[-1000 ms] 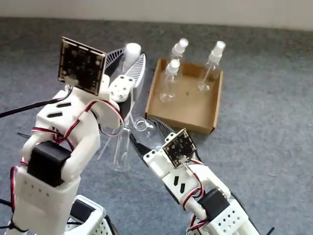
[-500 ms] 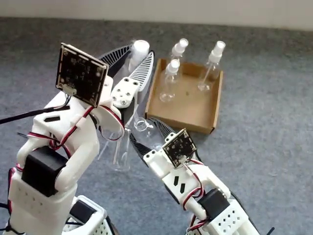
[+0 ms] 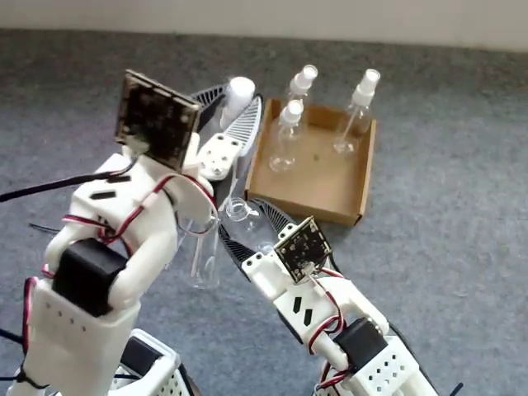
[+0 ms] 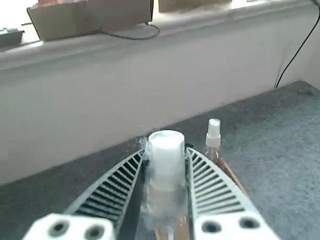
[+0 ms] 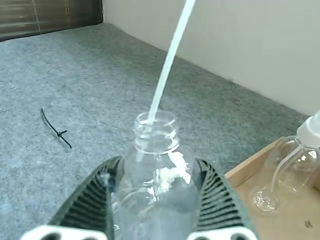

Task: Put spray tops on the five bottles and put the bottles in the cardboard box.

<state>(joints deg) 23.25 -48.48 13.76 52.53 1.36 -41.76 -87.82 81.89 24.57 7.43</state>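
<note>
Left claw [image 4: 165, 155] pinched 1 spray top [image 4: 166, 142], tube [image 5: 170, 55] inside the bottle [image 5: 156, 135] clamped by right claw [image 5: 156, 167] (box [image 3: 305, 206] at 2 o'clock); capping seemed underway, next needing straight lowering.

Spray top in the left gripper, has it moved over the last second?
Yes. In the high view the spray top has shifted sideways toward the cardboard box, nearer its corner.

Light was soft and even over the grey carpet [image 3: 462, 272], with only faint shadows beside the cardboard box [image 3: 323, 180]. Left wrist view: glare burned the window ledge [image 4: 20, 42] white.
</note>
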